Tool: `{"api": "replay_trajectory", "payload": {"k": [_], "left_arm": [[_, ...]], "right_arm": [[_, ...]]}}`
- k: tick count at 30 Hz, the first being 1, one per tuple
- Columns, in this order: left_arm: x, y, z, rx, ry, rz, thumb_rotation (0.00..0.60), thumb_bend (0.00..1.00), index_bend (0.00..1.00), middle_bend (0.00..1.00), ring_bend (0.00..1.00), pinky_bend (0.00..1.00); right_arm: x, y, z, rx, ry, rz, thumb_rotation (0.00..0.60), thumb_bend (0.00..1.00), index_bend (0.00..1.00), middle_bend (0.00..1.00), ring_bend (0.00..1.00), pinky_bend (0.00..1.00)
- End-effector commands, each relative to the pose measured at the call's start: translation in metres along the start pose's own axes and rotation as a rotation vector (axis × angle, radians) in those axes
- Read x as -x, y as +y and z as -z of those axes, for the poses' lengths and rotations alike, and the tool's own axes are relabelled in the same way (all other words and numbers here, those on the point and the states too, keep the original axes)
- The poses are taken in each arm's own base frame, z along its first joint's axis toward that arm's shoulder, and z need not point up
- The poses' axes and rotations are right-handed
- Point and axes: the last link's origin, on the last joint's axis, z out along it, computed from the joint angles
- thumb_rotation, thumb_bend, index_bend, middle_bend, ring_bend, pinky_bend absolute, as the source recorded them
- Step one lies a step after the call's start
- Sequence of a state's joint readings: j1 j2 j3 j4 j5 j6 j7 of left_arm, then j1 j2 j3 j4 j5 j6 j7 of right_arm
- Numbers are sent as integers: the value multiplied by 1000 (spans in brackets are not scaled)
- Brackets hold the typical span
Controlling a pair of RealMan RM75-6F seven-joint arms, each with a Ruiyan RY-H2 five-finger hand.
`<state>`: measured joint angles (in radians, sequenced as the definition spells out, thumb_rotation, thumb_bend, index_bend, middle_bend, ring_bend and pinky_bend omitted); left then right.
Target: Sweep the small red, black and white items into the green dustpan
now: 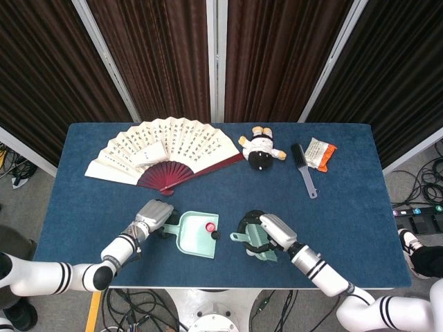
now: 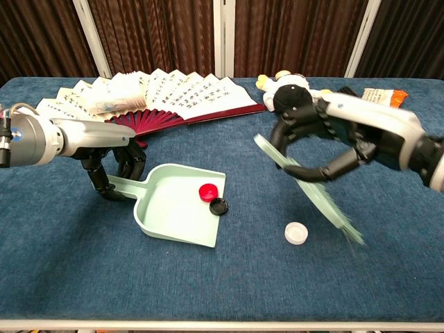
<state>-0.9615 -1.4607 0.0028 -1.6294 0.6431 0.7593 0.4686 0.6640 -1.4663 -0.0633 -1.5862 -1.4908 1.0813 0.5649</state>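
Observation:
A pale green dustpan (image 2: 166,215) lies left of centre with its mouth facing right. My left hand (image 2: 111,163) grips its handle. A red cap (image 2: 207,191) sits inside the pan near the mouth, and a black cap (image 2: 218,205) rests at the pan's lip. On the cloth to the right lies a white cap (image 2: 296,232), apart from the pan. My right hand (image 2: 333,142) holds a green hand broom (image 2: 309,184) tilted above the white cap. In the head view I see the dustpan (image 1: 190,238), red cap (image 1: 210,226), black cap (image 1: 216,234), left hand (image 1: 154,216) and right hand (image 1: 266,230); the white cap is hidden there.
An open paper fan (image 1: 163,149) spreads across the back left. A plush doll (image 1: 261,151), a black brush (image 1: 304,169) and a snack packet (image 1: 320,153) lie at the back right. The table's front edge runs close below both hands.

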Motion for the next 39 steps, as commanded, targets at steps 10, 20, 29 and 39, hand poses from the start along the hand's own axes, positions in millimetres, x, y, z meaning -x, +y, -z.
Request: {"api": "replay_trajectory", "payload": {"k": [10, 20, 29, 39], "left_arm": [[0, 1, 2, -7, -3, 3, 600, 359, 605, 580, 386, 236], [1, 5, 5, -3, 4, 15, 600, 356, 605, 581, 389, 236], [0, 7, 4, -5, -1, 20, 600, 355, 607, 583, 393, 236], [0, 8, 3, 0, -7, 21, 600, 354, 607, 583, 393, 237]], "right_arm": [[39, 10, -13, -22, 83, -17, 600, 599, 726, 606, 262, 148], [66, -7, -62, -108, 132, -28, 600, 600, 733, 606, 262, 146], [88, -23, -99, -164, 148, -60, 600, 608, 736, 605, 262, 146], [104, -37, -129, -194, 142, -135, 600, 608, 738, 605, 263, 145]]}}
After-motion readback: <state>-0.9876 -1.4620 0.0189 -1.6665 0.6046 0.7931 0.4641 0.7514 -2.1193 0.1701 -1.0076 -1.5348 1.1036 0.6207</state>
